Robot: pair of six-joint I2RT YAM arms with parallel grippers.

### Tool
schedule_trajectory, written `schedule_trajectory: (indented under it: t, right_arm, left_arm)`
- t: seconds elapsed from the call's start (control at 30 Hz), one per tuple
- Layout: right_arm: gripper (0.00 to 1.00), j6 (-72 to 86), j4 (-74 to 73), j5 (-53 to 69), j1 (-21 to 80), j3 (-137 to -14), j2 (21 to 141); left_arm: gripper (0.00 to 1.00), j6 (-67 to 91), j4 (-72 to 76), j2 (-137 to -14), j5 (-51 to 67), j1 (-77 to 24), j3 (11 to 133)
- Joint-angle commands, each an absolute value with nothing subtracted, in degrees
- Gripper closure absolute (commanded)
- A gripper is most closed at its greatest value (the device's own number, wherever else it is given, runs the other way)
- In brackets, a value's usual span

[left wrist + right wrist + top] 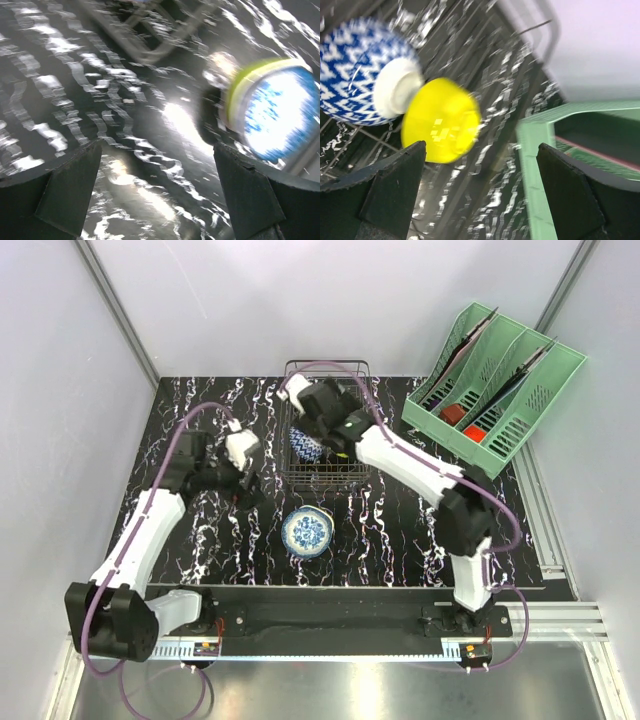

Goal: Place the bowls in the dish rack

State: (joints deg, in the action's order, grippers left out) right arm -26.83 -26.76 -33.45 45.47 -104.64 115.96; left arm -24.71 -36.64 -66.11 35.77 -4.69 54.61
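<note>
the rack stands on the table, at the middle of its far half. two bowls are in it: the left bowl lies on its side in the rack's left part, its foot turned toward the right bowl, which sits just beside it. a third bowl stands upright on the table just in front of the rack. the organizer stands at the far right corner, right of the rack and apart from it. the left gripper hangs over the table left of the rack, behind and left of the third bowl. the right gripper hangs over the rack.
</note>
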Motion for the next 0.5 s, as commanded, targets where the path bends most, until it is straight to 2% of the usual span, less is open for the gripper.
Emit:
schedule_trajectory:
  t: [0.0, 0.23, 0.47]
  right_arm:
    - [0.00, -30.8, -25.4, -33.7, 45.4, -106.8, 103.8]
    - [0.00, -30.9, -24.7, -29.3, 40.1, -97.3, 91.6]
    - [0.00, -28.6, -24.6, -26.2, 37.0, -93.0, 87.2]
  left_arm:
    - [0.01, -27.7, -40.8, -63.4, 37.4, -11.3, 52.7]
    - [0.02, -27.7, -41.2, -63.9, 37.3, -17.3, 49.6]
    - [0.10, -24.8, -35.7, -65.7, 35.0, -20.6, 48.8]
